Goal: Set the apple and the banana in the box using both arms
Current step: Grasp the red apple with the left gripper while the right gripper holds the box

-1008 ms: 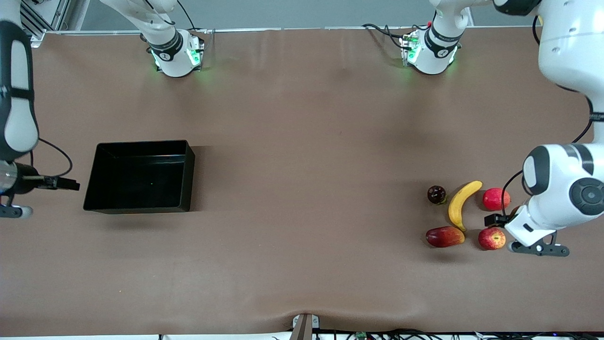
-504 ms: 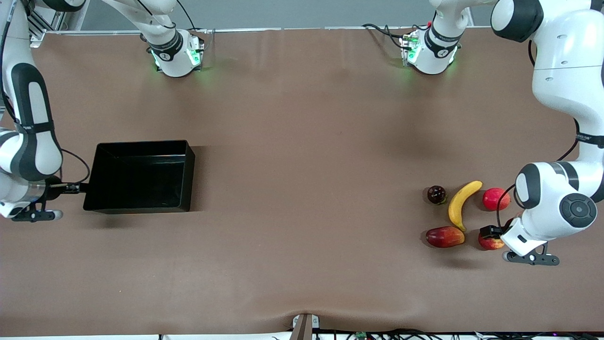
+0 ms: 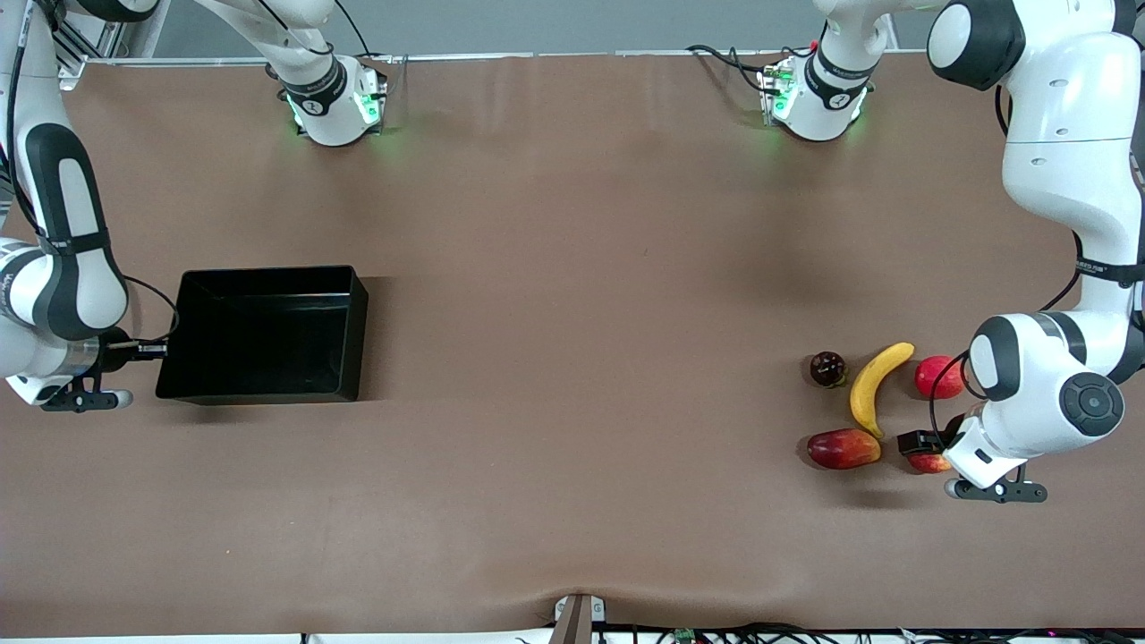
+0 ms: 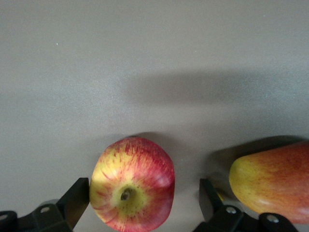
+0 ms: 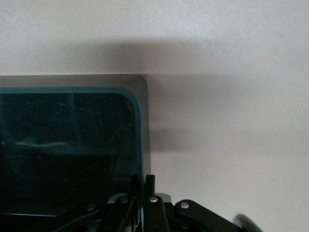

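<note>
I had the left gripper (image 4: 145, 205) open astride the apple (image 4: 133, 183), beside the mango (image 4: 273, 180); closing came next. The right gripper (image 5: 142, 193) pinched the box (image 5: 143, 125) wall, its 2 fingers nearly together.

We hold our white jointed left arm (image 3: 1060, 188) bent low at its end of the table, its black two-finger left gripper (image 4: 140, 205) spread wide, one finger (image 4: 77, 200) at each flank of what sits between. Our white right arm (image 3: 63, 277) reaches low too, and our black right gripper (image 5: 141, 193) has its fingers (image 5: 149, 186) pinched close together on a thin upright edge.
</note>
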### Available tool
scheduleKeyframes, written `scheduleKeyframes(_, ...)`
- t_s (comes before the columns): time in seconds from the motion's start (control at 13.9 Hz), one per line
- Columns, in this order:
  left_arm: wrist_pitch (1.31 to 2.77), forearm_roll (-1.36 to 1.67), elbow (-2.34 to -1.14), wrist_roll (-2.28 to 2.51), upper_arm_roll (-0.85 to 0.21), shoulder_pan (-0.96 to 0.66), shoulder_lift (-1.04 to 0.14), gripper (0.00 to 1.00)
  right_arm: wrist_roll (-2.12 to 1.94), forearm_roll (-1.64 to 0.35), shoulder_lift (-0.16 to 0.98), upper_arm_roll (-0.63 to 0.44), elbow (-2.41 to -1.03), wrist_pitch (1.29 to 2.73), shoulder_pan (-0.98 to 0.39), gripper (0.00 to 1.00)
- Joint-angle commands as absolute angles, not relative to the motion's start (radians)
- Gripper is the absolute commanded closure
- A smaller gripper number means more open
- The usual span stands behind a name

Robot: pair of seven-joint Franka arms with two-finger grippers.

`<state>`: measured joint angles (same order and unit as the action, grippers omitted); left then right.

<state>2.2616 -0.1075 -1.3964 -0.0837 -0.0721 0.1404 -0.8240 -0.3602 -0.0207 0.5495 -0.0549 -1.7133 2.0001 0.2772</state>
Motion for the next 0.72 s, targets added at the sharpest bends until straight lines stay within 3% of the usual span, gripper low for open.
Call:
scheduleKeyframes(0.0, 2.27, -0.103, -1.376, -0.113, -0.072, 0.138, -0.839, 0.4, -0.385, -0.032, 0.509, -0.04, -1.733, 1.971, 0.282, 1.0)
scheduleKeyframes(0.14, 2.27, -0.118, -1.377, -0.141, -0.072, 0.14, -0.841, 1.0, -0.371, -0.057, 0.476, -0.003, -1.712, 1.906, 0.275, 1.0)
scheduleKeyframes(0.36, 2.27, -0.142, -1.376, -0.181, -0.072, 0.141, -0.824, 1.0, -0.272, -0.144, 0.468, 0.04, -1.635, 1.798, 0.232, 1.0)
scheduleKeyframes(0.65, 2.211, -0.149, -1.376, -0.173, -0.08, 0.129, -0.737, 1.0, -0.135, -0.166, 0.474, 0.064, -1.551, 1.773, 0.037, 1.0)
